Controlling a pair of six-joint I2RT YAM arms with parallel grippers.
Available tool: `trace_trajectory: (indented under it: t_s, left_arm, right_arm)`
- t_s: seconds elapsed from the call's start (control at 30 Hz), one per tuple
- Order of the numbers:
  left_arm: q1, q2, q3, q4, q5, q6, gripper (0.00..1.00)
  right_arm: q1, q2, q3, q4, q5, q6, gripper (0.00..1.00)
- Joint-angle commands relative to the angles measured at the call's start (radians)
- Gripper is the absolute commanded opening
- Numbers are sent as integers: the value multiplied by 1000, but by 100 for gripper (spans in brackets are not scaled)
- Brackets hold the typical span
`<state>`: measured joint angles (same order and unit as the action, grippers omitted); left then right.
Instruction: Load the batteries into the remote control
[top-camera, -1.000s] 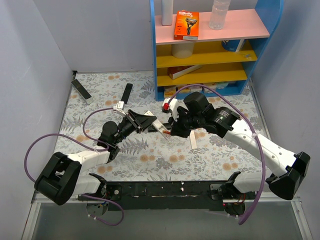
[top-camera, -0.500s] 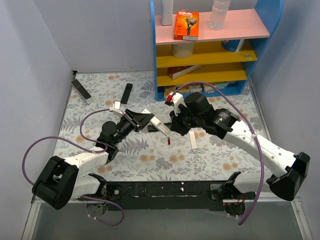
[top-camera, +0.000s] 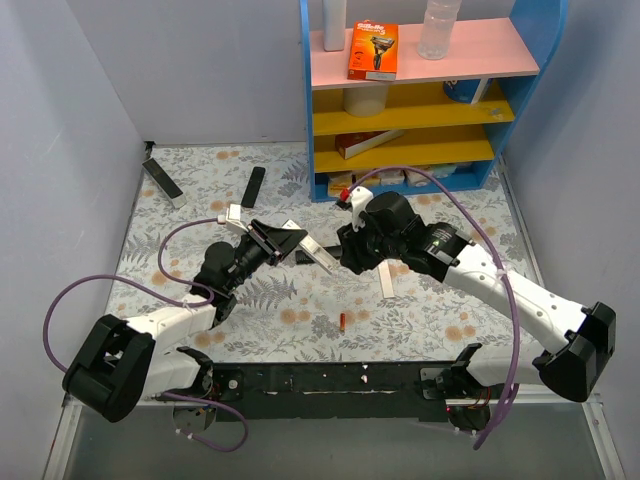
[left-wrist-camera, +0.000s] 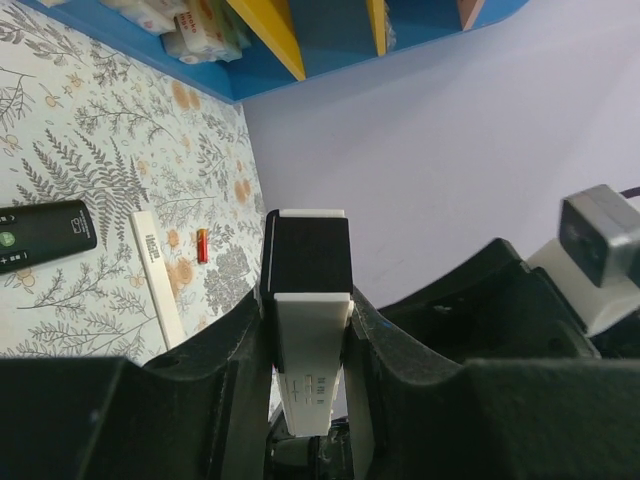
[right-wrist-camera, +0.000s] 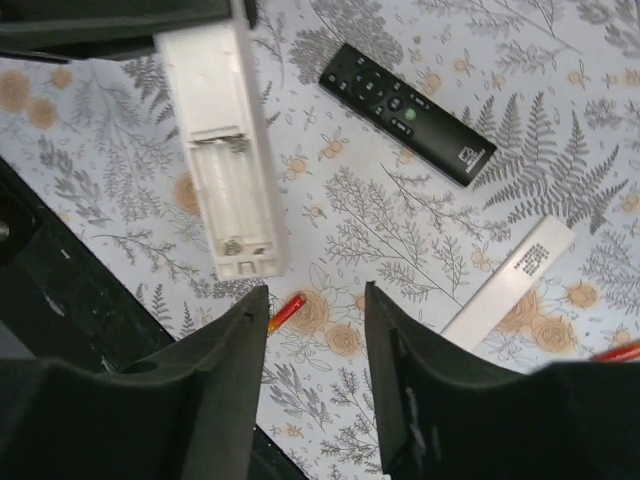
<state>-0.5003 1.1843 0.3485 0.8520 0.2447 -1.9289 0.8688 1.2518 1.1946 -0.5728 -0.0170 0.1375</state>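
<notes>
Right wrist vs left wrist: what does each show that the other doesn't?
Right wrist only: the white remote with its battery bay open and empty, the open right tool. Left wrist only: the remote's printed front, the blue shelf. Both: the left tool shut on the remote, the black remote, the white back cover, a loose red battery.

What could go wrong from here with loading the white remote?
1. The small red cylindrical battery lies loose on the floral table. Being round, it may roll away when the open right gripper reaches for it.
2. The slim white plastic remote control is gripped near one end by the left gripper. Pushing a cell into its empty bay could tilt it.
</notes>
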Motion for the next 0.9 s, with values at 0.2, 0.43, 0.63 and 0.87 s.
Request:
trace_trajectory:
  t_s: [0.2,0.43,0.63,0.87]
  left_arm:
    - [14,-89,-39,-89,8,113,0]
    - [51,-185,-126,-165,28,185,0]
    - [65,-321,-174,-287,27,237,0]
    - [66,-431,-204,-392,28,251,0]
  right_arm:
    - [-128,-34,-151,-18,46,140,53]
    - [-68,40,-239,-33,-11,272,54]
    - [38,144,-242,-47,12,355,54]
    - [119,225,-245,-30,12,435,53]
